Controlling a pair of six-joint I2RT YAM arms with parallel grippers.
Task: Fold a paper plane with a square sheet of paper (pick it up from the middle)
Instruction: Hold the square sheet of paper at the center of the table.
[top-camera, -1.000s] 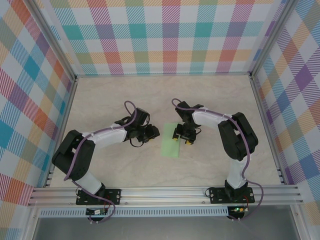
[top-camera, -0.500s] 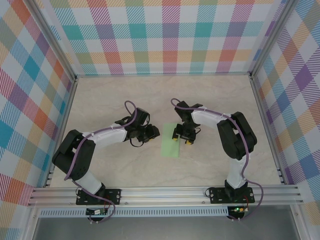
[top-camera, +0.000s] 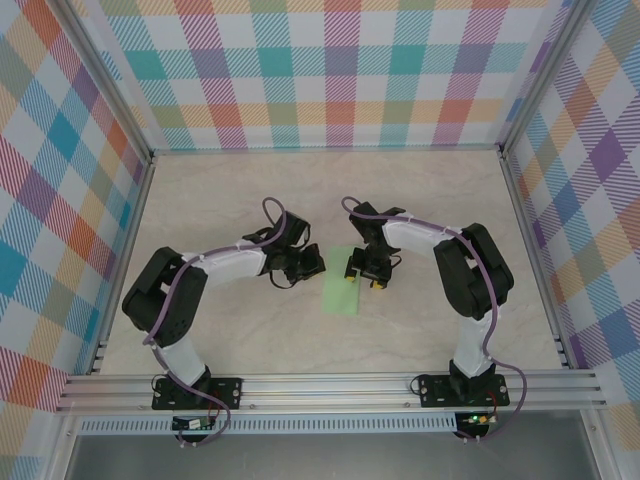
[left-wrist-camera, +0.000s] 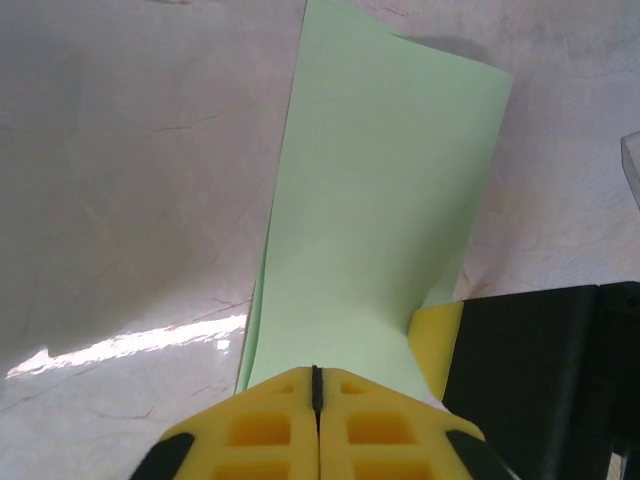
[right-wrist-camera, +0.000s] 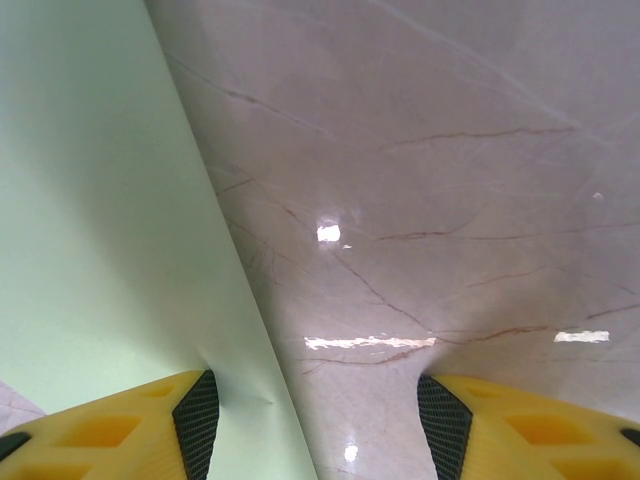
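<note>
Left wrist view: left gripper (left-wrist-camera: 317, 385) clenched at the edge of the square sheet of paper (left-wrist-camera: 385, 200), folded on the table (left-wrist-camera: 120, 150), right gripper (right-wrist-camera: 310, 400) spread, pinning it; slippage could skew the crease.

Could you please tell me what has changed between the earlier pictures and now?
The left gripper has shifted right, towards the left edge of the pale green sheet of paper, and its jaws have closed. Whether they pinch the paper's edge is unclear. The right gripper stayed open with one finger resting on the sheet's right side, and the sheet lies where it was.
</note>
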